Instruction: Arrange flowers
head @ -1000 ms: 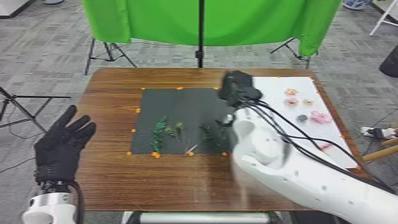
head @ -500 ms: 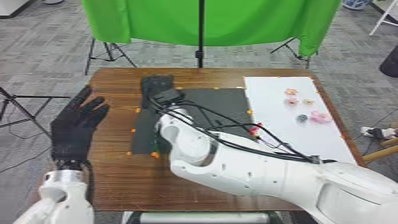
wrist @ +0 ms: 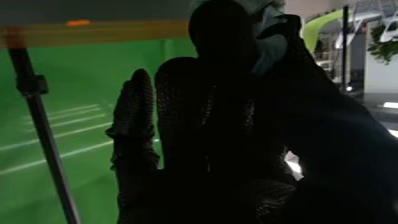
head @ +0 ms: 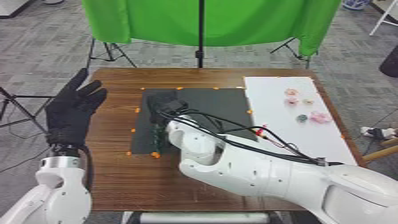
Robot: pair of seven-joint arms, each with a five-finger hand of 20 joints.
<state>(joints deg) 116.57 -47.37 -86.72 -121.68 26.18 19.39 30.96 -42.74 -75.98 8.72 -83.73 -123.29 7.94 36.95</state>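
In the head view, your right hand [head: 166, 106] lies over the left part of the dark sheet [head: 233, 97]; the arm behind it covers much of that sheet's near half. A green sprig [head: 159, 137] shows just nearer you than the hand—its outline partly lost against the dark ground. The right wrist view gives you thumb and fingers as dark shapes against the green screen. Your left hand [head: 71, 112] is only slightly spread, beside the tabletop's [head: 111, 172] left edge. On the white sheet [head: 298, 137], to the right, lie small flowers [head: 321, 117]—pink, orange, pale and grey.
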